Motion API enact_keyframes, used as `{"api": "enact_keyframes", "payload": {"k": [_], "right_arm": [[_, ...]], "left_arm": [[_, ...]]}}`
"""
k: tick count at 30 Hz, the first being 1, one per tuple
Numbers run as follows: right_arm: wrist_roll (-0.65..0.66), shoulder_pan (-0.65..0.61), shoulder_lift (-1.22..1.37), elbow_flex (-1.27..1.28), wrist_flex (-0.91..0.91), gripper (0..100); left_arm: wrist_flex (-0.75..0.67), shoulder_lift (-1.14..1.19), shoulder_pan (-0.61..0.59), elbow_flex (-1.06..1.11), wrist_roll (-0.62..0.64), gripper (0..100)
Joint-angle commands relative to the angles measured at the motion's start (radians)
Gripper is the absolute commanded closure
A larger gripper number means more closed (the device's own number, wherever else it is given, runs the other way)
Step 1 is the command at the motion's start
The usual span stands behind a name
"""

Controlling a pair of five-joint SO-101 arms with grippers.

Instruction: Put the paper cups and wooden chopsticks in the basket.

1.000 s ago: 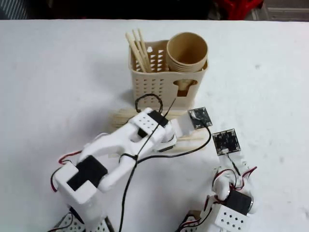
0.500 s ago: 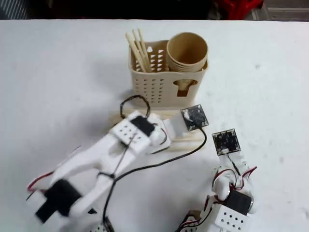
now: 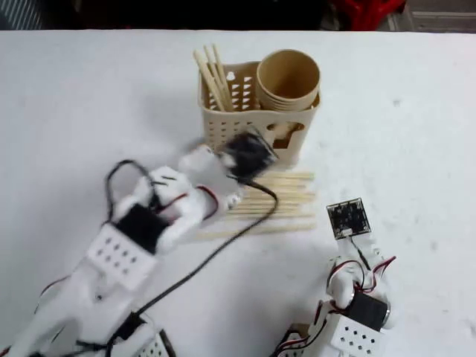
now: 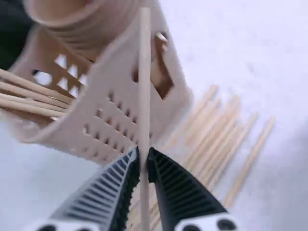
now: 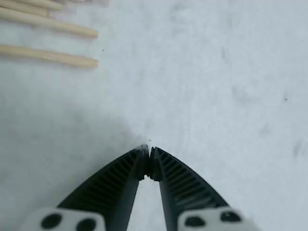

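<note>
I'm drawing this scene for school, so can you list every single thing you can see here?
basket: one, beige, at the far middle of the table.
paper cups: one nested stack, brown, in one compartment of the basket; the exact number is unclear.
chopsticks in the basket: about three, light wood, standing in the other compartment.
loose chopsticks: a pile, light wood, lying on the table in front of the basket.
held chopstick: one, light wood, pinched in the left hand, in front of the basket.
table: one, white.
left hand: black fingers, shut on the held chopstick.
right hand: black fingers, shut, over the table near some chopstick ends.
</note>
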Motion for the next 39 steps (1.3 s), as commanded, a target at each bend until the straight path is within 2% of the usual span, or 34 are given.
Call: {"api": "enact_keyframes", "payload": {"k": [1,7,11,14,20,23,30,39], "right_arm": [[0.006,0.008,-0.005,0.008,-0.008,98.1],[0.006,0.008,-0.005,0.008,-0.008,98.1],[0.006,0.008,-0.005,0.008,-0.008,98.1],[0.006,0.008,-0.005,0.008,-0.008,98.1],[0.006,0.008,-0.005,0.008,-0.008,98.1],[0.006,0.008,-0.005,0.008,-0.008,98.1],[0.006,0.008,-0.005,0.008,-0.008,98.1],[0.006,0.008,-0.005,0.008,-0.008,98.1]], "left_arm": [[-0.192,-0.147,-0.041,-0.017,0.095,98],[-0.549,-0.127,-0.064,-0.071,0.103,98],[-0.674,-0.013,-0.067,-0.186,0.104,98],[-0.678,0.097,-0.067,-0.316,0.143,98],[-0.677,0.351,-0.170,-0.569,0.413,98],[-0.667,0.452,-0.225,-0.629,0.483,98],[-0.505,0.526,-0.251,-0.718,0.565,98],[-0.470,0.524,-0.251,-0.729,0.565,98]]}}
